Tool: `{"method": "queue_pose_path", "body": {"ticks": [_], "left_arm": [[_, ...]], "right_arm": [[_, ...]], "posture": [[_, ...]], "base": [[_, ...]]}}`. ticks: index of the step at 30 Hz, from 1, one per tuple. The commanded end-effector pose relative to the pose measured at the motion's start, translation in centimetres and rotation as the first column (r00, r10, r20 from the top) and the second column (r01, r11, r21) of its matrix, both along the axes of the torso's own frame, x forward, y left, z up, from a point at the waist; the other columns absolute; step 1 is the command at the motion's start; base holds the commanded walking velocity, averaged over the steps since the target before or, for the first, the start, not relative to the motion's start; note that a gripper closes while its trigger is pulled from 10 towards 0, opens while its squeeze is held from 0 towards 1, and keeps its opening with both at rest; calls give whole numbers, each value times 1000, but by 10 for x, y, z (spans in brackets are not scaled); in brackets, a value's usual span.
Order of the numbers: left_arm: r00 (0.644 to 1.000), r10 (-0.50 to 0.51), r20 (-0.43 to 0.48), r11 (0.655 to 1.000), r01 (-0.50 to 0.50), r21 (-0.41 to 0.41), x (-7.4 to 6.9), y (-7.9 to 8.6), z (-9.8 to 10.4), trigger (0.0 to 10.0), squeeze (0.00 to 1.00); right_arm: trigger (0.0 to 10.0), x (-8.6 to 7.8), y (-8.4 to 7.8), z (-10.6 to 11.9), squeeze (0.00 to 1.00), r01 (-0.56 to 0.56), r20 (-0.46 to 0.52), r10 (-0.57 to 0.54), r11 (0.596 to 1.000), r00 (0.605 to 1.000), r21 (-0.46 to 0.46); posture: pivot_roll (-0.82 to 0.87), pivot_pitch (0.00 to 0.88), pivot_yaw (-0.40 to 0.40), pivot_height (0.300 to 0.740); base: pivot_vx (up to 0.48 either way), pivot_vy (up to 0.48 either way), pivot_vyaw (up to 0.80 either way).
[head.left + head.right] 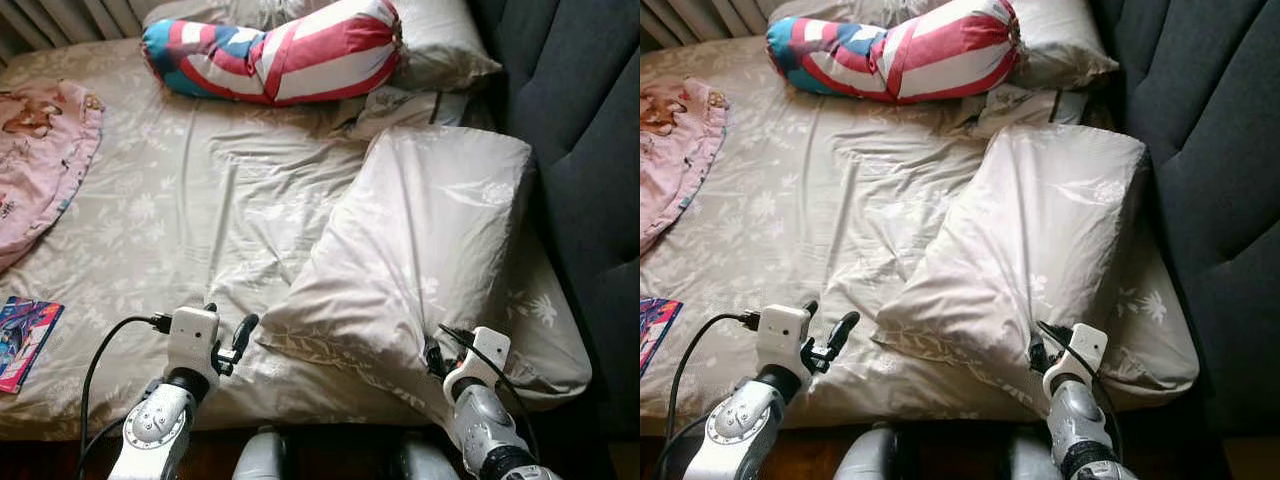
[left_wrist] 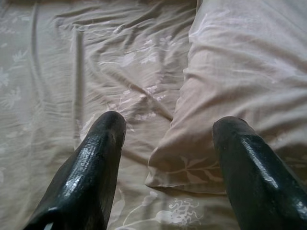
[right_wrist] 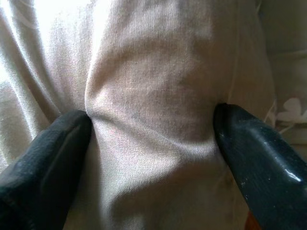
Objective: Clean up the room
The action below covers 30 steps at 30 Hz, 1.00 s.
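Right hand [image 3: 152, 139] pinching pillow [image 1: 420, 240]; left hand [image 2: 168, 158] spread beside it, bolster [image 1: 275, 50] beyond.

Large pillow [image 1: 430, 240] on the bed [image 1: 200, 200] at right, bolster [image 1: 280, 50] behind it, blanket [image 1: 40, 160] far left, book [image 1: 25, 340] near left edge.

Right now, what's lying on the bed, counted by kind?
Beige pillows: 2, a large one pinched by the right gripper, another at the head of the bed
Striped bolster: 1
Pink cloth: 1
Colourful book: 1
Total: 5
The left gripper hovers open beside the large pillow's corner.
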<state>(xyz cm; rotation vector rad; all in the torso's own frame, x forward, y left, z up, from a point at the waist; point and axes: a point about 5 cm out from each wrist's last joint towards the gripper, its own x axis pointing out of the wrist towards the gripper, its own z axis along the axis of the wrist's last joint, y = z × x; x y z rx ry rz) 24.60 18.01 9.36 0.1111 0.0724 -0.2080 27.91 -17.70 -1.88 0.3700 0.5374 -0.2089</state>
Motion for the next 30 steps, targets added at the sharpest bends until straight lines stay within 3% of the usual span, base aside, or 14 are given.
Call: {"method": "queue_pose_path", "body": {"ticks": [1,2,30], "left_arm": [[999,8,-34,1000,-7,18,-7,4,-4,10000,0],[999,7,-37,1000,-7,18,-9,4,-3,10000,0],[996,8,-91,1000,-7,13,-15,4,-10,10000,0]], "right_arm": [[10000,-29,20,-28,0,-36,-152,48,996,987,78],[0,-27,22,-26,0,-38,-139,51,995,989,95],[0,-39,33,-35,0,-109,-179,119,992,977,64]], "posture": [[56,320,118,675],[58,322,118,675],[54,315,117,675]], "base": [[0,0,0],[0,0,0],[0,0,0]]}}
